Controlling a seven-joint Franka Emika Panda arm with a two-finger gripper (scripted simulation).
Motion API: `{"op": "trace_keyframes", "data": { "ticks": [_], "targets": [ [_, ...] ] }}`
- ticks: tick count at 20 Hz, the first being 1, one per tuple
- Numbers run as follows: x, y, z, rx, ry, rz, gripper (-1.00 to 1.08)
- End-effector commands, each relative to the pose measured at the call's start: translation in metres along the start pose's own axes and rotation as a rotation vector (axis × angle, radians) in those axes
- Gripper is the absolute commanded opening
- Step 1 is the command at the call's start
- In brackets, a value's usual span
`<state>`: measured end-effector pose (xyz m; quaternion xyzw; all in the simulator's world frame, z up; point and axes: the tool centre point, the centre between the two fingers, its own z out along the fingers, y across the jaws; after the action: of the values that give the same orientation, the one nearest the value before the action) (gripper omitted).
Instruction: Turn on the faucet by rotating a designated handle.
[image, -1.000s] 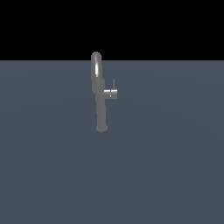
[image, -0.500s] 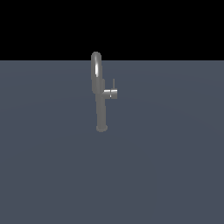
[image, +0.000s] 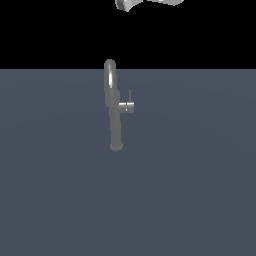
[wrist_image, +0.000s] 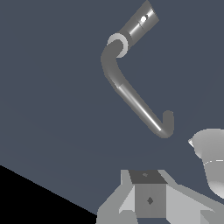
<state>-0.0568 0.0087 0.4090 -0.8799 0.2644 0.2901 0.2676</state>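
Note:
The faucet (image: 115, 117) stands upright on the grey floor in the exterior view, a slim metal post with a narrow arched spout on top. The handle (image: 126, 106) is a short stub on the post's side toward the exterior view's right, and its thin pin lever (image: 130, 95) points up. Only a pale piece of my arm (image: 127, 4) shows at the top edge, high above the faucet. In the wrist view the faucet (wrist_image: 133, 100) appears as a bent tube well ahead of my gripper (wrist_image: 148, 199). Only grey hand parts show there, and the fingers are not clear.
A flat grey floor (image: 200, 190) spreads all around the faucet, with a black background behind it. A pale rounded arm part (wrist_image: 213, 162) fills a corner of the wrist view.
A piece of my arm has come into the exterior view at the top edge; earlier none showed. The faucet and its handle have not moved.

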Motion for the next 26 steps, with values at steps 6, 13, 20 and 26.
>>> {"op": "trace_keyframes", "data": {
  "ticks": [6,13,20,26],
  "targets": [
    [0.053,-0.007,0.006,0.139,-0.147,0.136,-1.00],
    [0.107,-0.008,0.021,0.285,-0.299,0.279,-1.00],
    [0.159,-0.004,0.044,0.433,-0.455,0.425,-1.00],
    [0.189,-0.001,0.065,0.531,-0.556,0.523,-1.00]
  ]
}}
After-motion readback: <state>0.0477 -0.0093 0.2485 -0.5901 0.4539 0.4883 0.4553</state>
